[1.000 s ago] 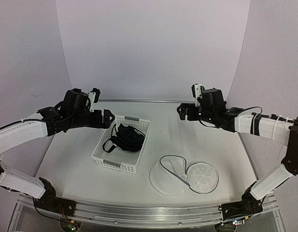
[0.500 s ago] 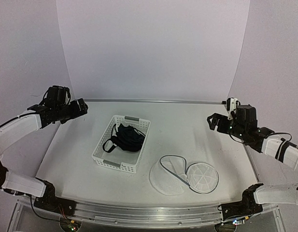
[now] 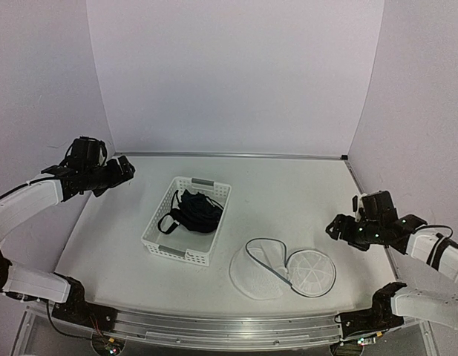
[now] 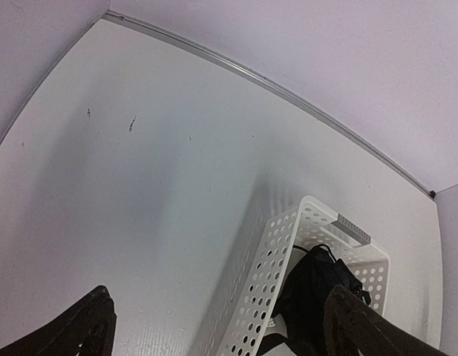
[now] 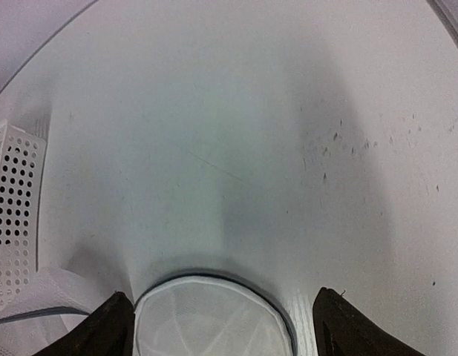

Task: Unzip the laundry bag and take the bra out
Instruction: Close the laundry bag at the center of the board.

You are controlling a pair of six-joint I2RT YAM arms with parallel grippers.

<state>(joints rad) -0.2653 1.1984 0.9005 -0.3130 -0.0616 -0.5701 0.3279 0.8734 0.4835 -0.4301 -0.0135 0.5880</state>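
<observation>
The laundry bag (image 3: 282, 271), white mesh with a dark wire rim, lies flattened on the table at front centre, its round flap folded out to the right. The black bra (image 3: 191, 211) sits bundled inside the white lattice basket (image 3: 182, 254). My left gripper (image 3: 125, 169) hovers open at the far left, well away from the basket. In its wrist view, the bra shows at the right finger. My right gripper (image 3: 333, 227) hangs open just right of the bag. In the right wrist view, the laundry bag (image 5: 214, 322) shows between the spread fingers of my right gripper (image 5: 225, 326).
The white lattice basket (image 4: 288, 245) stands left of centre, and its corner (image 5: 13, 200) shows at the left of the right wrist view. A metal strip (image 3: 229, 155) marks the table's far edge, with purple walls behind and at both sides.
Both arms have drawn back from the middle. The left one swung out to the far left wall. The right one swept toward the near right and came down beside the laundry bag.
</observation>
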